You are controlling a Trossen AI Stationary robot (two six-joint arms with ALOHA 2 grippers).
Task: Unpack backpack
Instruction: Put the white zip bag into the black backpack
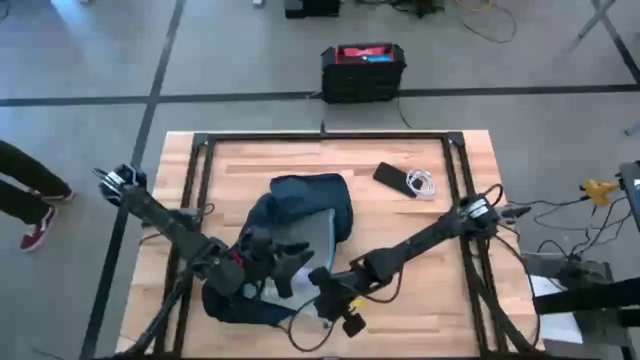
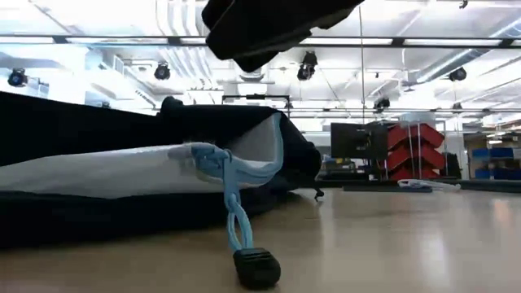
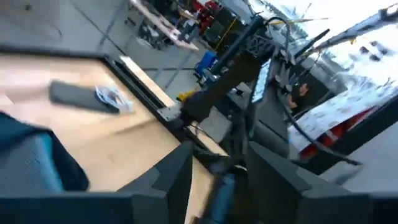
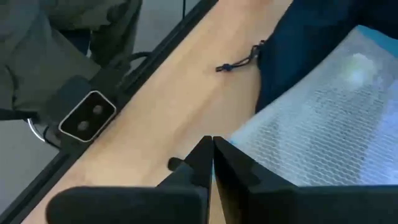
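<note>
Navy backpack point(image 1: 300, 215) on table point(image 1: 420, 290), both arms over it

Robotics lab, open ceiling lights point(image 2: 163, 72), red storage bins point(image 2: 415, 138), floor cables point(image 1: 480, 20)

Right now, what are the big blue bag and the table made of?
The large dark navy soft backpack looks like matte fabric: it slumps and creases, with a pale quilted-looking lining. The light wooden table looks like smooth planks, showing grain lines.

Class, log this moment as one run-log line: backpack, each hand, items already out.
backpack: open, flat on table | left hand: over backpack | right hand: shut, at backpack's edge | out: phone, cable
</note>
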